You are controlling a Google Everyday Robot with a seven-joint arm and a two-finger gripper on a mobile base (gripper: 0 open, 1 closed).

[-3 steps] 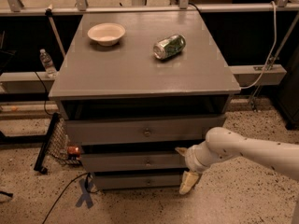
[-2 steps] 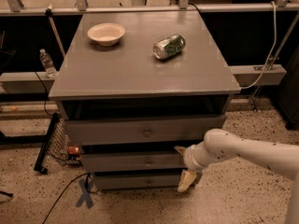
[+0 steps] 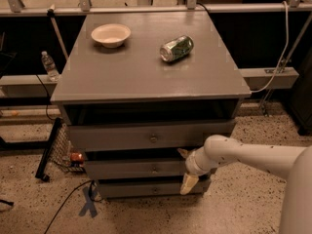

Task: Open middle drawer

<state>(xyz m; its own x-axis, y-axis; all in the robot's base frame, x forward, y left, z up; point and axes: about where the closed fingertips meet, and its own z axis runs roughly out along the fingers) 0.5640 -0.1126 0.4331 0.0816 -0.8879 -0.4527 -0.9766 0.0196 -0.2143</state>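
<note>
The grey cabinet (image 3: 146, 77) has three drawers stacked below its top. The middle drawer (image 3: 136, 169) is a grey front with a small round knob (image 3: 154, 168), under the taller, wider top drawer (image 3: 146, 136) and above the narrower bottom drawer (image 3: 141, 189). My gripper (image 3: 186, 168) is at the right end of the middle drawer's front, on a white arm (image 3: 243, 155) that comes in from the right. It is open: one cream finger (image 3: 183, 153) shows above the front's top edge and the other finger (image 3: 189, 183) hangs below its lower edge.
A white bowl (image 3: 110, 35) and a green can (image 3: 176, 48) lying on its side are on the cabinet top. A water bottle (image 3: 49, 65) stands at the left. A black frame, a cable and a blue X of tape (image 3: 89, 202) are on the floor at the lower left.
My gripper has moved a little to the left along the middle drawer's front. The drawers look unmoved.
</note>
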